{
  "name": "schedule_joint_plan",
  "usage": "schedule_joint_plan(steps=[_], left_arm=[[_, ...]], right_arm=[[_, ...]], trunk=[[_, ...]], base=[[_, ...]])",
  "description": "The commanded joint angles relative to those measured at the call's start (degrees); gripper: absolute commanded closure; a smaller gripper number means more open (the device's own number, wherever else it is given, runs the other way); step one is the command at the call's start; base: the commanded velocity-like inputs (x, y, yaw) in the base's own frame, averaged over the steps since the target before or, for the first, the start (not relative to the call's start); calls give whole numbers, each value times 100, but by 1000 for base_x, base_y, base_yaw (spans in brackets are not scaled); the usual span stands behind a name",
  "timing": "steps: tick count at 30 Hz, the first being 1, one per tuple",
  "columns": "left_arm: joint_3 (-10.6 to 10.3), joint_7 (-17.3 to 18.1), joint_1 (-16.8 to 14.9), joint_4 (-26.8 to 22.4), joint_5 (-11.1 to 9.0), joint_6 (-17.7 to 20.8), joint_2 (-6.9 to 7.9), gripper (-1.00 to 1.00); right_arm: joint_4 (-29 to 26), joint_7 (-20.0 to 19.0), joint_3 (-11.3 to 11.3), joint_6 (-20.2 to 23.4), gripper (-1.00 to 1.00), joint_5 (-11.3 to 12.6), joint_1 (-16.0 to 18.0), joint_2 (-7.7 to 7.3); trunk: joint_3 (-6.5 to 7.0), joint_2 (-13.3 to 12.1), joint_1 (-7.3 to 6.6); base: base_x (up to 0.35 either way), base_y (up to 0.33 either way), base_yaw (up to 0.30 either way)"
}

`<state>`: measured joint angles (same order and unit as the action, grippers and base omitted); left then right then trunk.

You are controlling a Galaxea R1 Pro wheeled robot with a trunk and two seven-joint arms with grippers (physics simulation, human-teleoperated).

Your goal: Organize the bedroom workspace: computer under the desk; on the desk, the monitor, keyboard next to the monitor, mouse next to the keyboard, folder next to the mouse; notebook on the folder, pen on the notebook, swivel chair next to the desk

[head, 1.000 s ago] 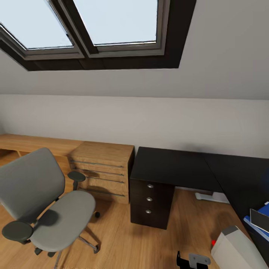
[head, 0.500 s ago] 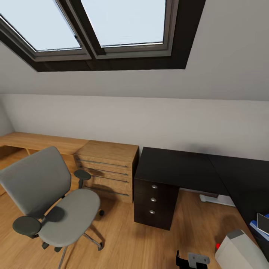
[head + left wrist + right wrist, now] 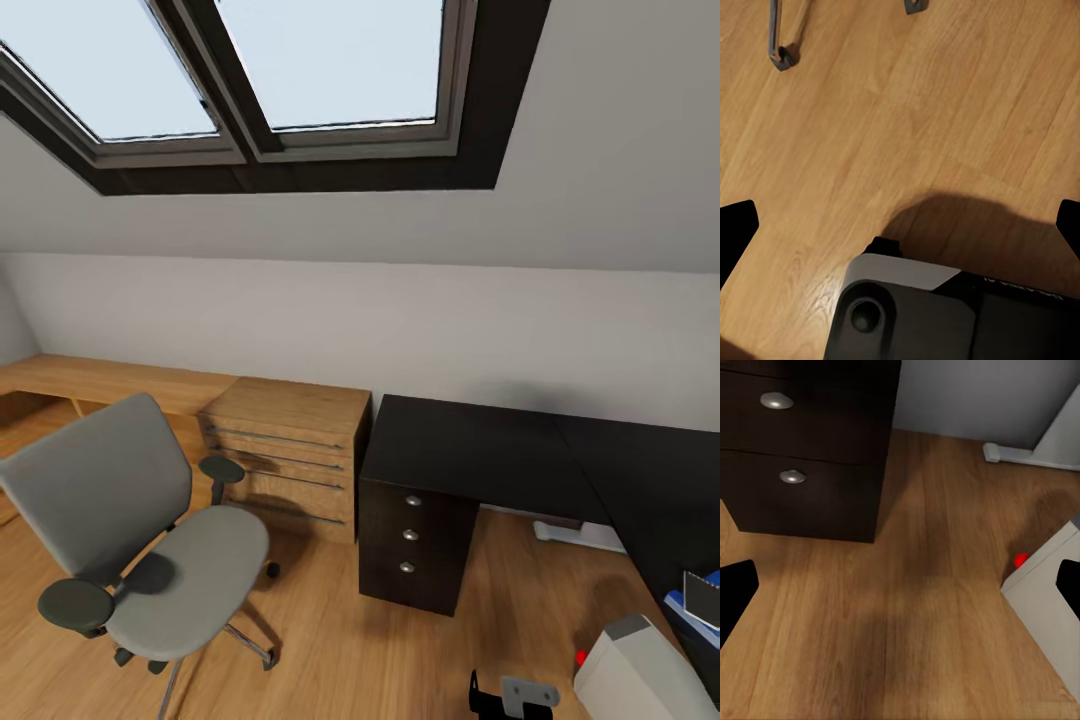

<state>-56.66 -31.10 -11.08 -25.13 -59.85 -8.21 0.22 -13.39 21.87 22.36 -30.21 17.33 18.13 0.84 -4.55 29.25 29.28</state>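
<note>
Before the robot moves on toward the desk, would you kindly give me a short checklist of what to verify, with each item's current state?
1. Grey upholstered swivel chair next to the black L-shaped desk: not ok; it stands apart, in front of the light-wood chest of drawers.
2. Chair seat free of items: ok; nothing lies on it.
3. Near desk top bare for placing things: ok.
4. Wooden floor between robot and black drawer unit free of obstacles: ok.
5. Left gripper empty: ok; fingers spread, only floor between.
6. Right gripper empty: ok; fingers spread.
</note>
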Motion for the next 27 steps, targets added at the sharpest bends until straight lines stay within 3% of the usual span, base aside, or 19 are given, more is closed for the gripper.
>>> schedule_joint_plan(steps=[1,8,27], left_arm=[[-46,-28,-9,-2,-59,-40,3,-100],[-54,-23,-9,-2,-52,-47,4,-100],[-55,-19,-9,0,-44,-64,4,-100]], right_arm=[[3,27,52,-20,-100,46,6,4],[3,27,51,-27,-100,42,6,15],[3,28,57,-37,-100,42,6,29]], trunk=[[7,-31,-20],[43,-111,-64],[43,-111,-64]], base=[[0,0,0],[0,0,67],[-19,16,270]])
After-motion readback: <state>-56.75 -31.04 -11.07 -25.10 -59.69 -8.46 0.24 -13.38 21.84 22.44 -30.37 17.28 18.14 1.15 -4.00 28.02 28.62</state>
